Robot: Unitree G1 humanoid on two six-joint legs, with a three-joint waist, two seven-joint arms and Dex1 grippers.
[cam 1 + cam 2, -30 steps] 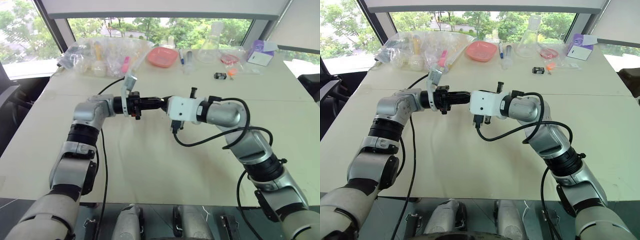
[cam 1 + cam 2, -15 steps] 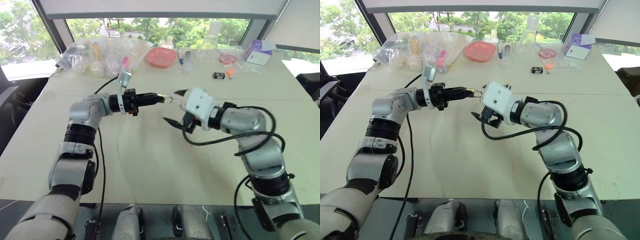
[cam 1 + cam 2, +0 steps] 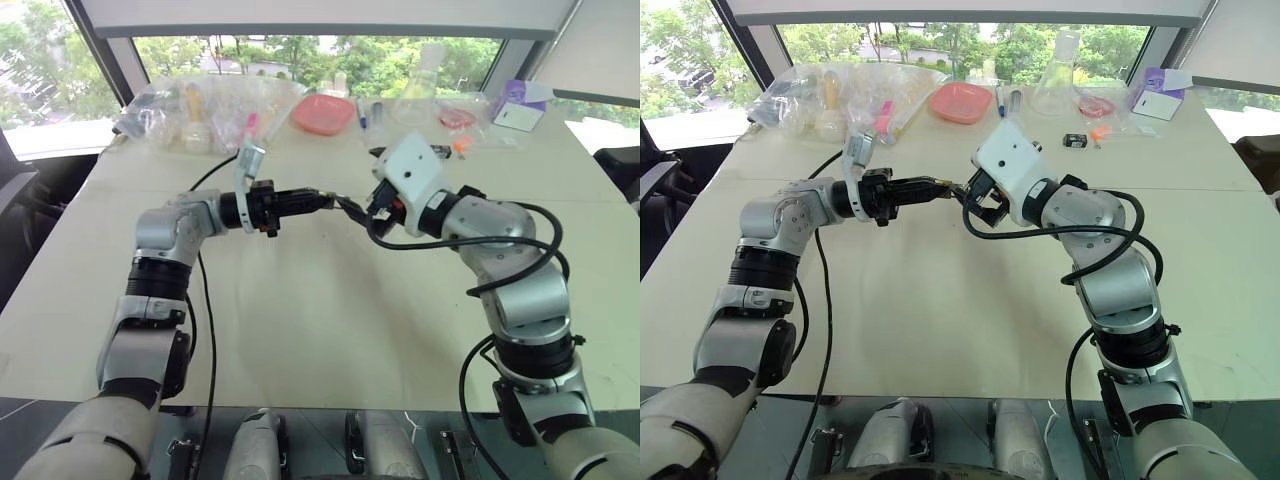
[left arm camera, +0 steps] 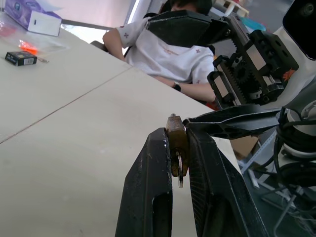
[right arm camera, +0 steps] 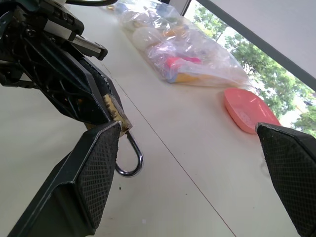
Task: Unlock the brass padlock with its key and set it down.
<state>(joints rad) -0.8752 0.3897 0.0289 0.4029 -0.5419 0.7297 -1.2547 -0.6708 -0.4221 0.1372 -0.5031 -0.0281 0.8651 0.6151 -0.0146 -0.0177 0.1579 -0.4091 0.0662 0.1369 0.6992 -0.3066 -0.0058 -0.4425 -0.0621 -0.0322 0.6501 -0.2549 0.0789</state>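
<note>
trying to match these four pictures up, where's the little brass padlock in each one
Left eye view: brass padlock at centre, pinched at the tip of the left claw.
Right eye view: padlock above centre, at the same tip.
Left wrist view: padlock at centre, between two black fingers.
Right wrist view: padlock left of centre, its silver loop hanging down.
Shared landmark: pink tray, also in the right wrist view.

Both arms are built of silver-grey metallic segments joined by black rings. A loose black cable runs along each arm. The right gripper point(image 3: 352, 207) sits on a white boxy housing, with exposed black gears; its black fingers point(image 5: 94, 168) have cross-hatched pads. The left gripper point(image 3: 322, 197) is all black.
</note>
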